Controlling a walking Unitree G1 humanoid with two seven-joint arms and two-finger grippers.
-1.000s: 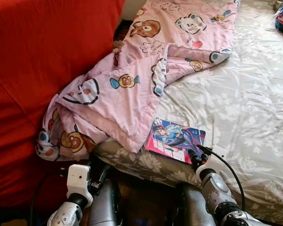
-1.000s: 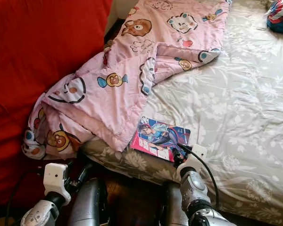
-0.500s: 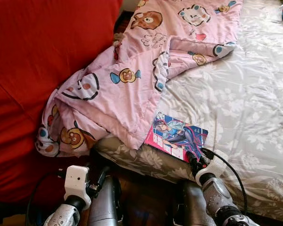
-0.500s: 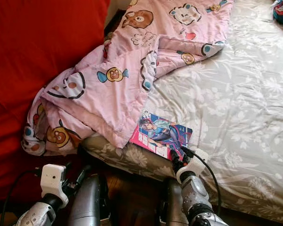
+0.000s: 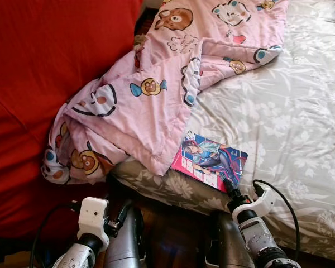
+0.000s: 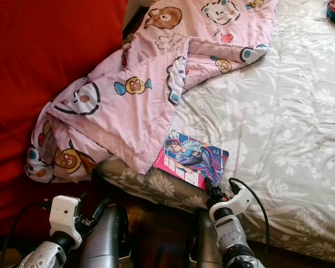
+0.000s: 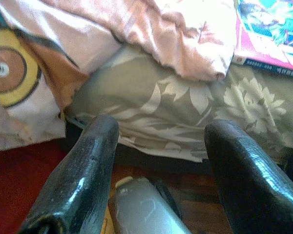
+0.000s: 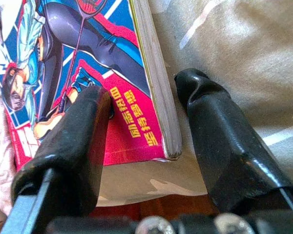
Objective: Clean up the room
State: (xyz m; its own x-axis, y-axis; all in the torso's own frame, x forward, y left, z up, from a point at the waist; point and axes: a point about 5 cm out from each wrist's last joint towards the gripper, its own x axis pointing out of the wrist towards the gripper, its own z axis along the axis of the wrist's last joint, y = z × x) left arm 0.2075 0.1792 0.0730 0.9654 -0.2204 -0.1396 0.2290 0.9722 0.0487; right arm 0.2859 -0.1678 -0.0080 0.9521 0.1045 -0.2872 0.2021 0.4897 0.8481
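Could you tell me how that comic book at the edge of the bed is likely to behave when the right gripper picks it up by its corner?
The comic book looks fairly thick but soft-covered, so it would probably sag if held by one corner. Its cover seems glossy, so it may slip between the right gripper's open fingers. It likely weighs little.

A book point(image 5: 211, 160) lies on the bed point(image 5: 290, 123) near its front edge, just right of a crumpled blanket point(image 5: 151, 100); a sofa point(image 5: 39, 84) stands left.

Silver arms carry white wrist blocks, looping black cables and glossy black fingers point(image 8: 219, 141) on each end effector.
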